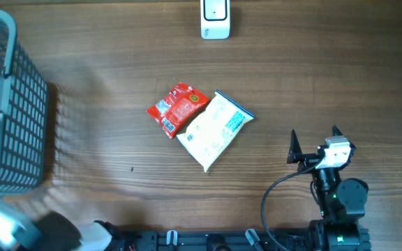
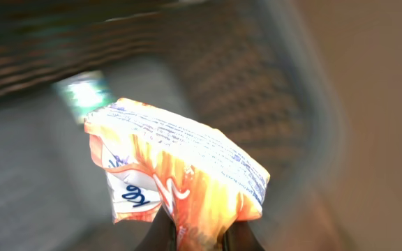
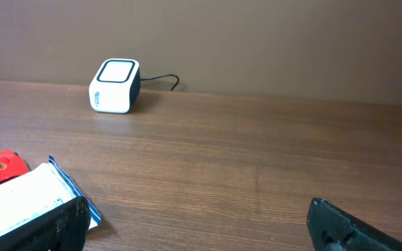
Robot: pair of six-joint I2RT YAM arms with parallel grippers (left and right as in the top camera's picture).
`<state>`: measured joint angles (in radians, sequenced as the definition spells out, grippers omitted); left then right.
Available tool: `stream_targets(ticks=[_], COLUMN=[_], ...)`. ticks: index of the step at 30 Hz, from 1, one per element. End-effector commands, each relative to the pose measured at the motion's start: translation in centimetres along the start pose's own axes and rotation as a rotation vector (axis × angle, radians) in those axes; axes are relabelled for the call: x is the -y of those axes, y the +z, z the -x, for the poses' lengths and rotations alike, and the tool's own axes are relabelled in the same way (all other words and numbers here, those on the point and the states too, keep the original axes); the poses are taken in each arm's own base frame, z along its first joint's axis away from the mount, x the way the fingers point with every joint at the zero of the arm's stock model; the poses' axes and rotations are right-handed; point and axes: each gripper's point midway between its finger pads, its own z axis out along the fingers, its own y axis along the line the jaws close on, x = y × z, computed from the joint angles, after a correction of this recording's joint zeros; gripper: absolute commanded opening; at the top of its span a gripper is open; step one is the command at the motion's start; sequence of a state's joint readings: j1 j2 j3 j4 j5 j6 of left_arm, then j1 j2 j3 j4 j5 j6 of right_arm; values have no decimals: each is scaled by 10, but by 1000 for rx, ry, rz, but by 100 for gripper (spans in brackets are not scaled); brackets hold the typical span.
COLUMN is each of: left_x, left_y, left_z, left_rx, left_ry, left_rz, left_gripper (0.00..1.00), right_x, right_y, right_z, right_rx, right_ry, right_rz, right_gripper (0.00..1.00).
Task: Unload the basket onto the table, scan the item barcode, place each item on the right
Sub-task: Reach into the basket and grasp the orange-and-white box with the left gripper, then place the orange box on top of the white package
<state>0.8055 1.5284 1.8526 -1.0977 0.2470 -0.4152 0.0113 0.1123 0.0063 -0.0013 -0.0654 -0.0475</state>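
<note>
A wooden table (image 1: 117, 42) is standing before a plain brown wall (image 3: 257, 42). The left gripper (image 2: 199, 236) is pinching an orange-white packet (image 2: 180, 167) by its lower end, over a grey basket (image 1: 19, 104); its blue print is blurring past reading. The right gripper (image 1: 314, 139) is gaping empty, well apart from the scanner (image 1: 215, 17).

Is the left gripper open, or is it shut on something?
Shut on the orange packet: the left gripper pinches its lower edge in the wrist view.
</note>
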Motion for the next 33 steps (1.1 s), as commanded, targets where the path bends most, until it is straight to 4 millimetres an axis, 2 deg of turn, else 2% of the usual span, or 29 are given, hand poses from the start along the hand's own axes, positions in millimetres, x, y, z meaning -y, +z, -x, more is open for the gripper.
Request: stream_targets(ticks=[1,2,4,5,7,9,12,16,20,23,24,25,27,29,33], left_x=[86,99,131,148,163,173,169,148,136,131,130,131,135,142,177], left_y=[-40,-44,-48,-49,-44,-30,-6,27,48,51,49,46,43,39,19], left_z=[-49,-62,-104,-132,-168,-217,-292,-387,-457,-481,-485,-488,-484,-468,-396], left_rx=[-101,-127,-218,-278,-349,-437,-565,-734,-853,-888,-892,-893,-883,-864,-760], left_ry=[142,174,282,363,441,545,698,875,997,1043,1054,1064,1061,1036,926], left_rz=[-304,-332,-401,-438,-443,-401,-300,-162,-94,-80,-82,-88,-100,-109,-163], left_gripper=[4,4,4,4,4,4,4,4,4,29,48,85,89,93,97], right_x=[3,3,3,3,3,3,3,3,3,3,3,3,3,3,3], right_y=[0,0,0,0,0,0,0,0,0,0,0,0,0,0,0], right_z=[1,1,1,1,1,1,1,1,1,1,1,1,1,1,1], right_rx=[4,4,4,4,4,4,4,4,4,4,4,4,4,4,4], right_ry=[-2,-3,-3,-2,-2,-2,-2,-3,-3,-2,-3,-3,-3,-3,-3], right_rz=[-17,-17,-17,-17,-17,-17,-17,-17,-17,-17,-17,-17,-17,-17,-17], right_gripper=[100,100,100,100,100,100,100,100,100,100,100,100,100,100,100])
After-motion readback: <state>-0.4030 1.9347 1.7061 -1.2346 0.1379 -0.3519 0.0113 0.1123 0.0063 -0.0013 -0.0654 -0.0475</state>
